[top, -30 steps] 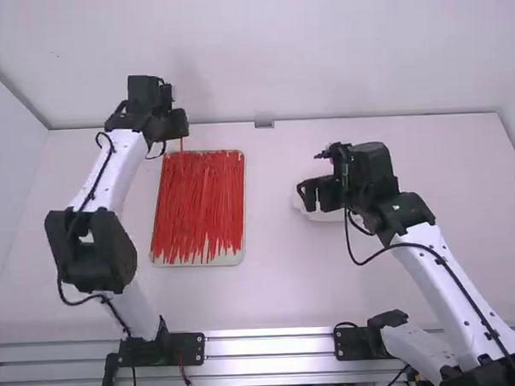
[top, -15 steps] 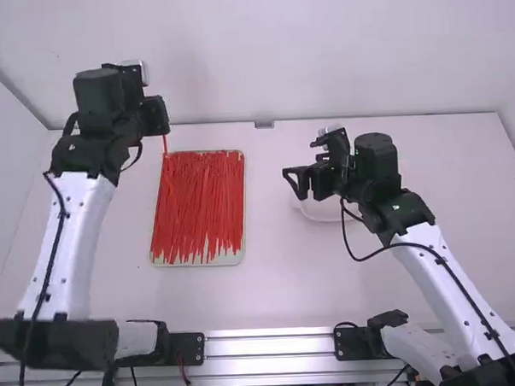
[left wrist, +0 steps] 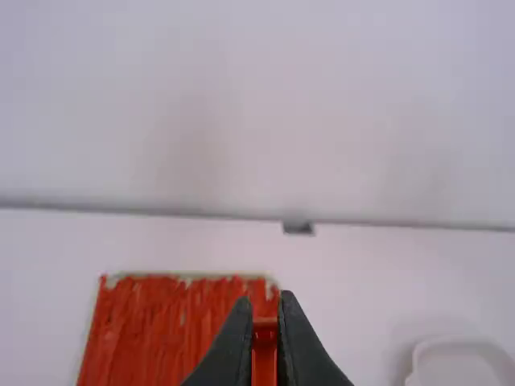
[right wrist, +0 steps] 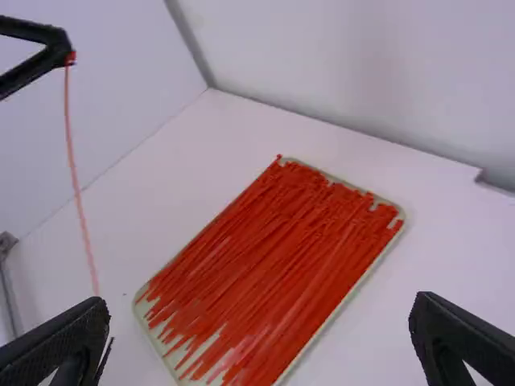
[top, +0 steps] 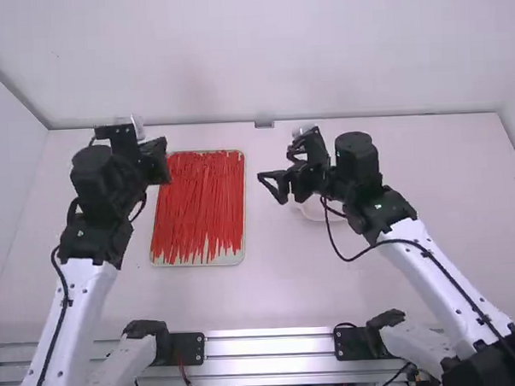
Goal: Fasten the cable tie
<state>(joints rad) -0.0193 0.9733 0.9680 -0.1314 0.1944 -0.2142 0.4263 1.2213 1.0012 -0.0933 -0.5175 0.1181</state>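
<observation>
tray (top: 240, 259): 1 | white tub (top: 314, 213): 1 | held tie (right wrist: 76, 177): 1 | piled ties (top: 198, 204): uncountable

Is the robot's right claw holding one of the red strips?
No, the right jaws stand wide apart with nothing between them, and the red cable ties lie on the tray.

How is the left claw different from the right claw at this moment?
The left claw is shut on one red cable tie, while the right claw is open and holds nothing. The left claw is by the far left corner of the tray; the right claw is off its right side. Both are black with two fingers.
</observation>
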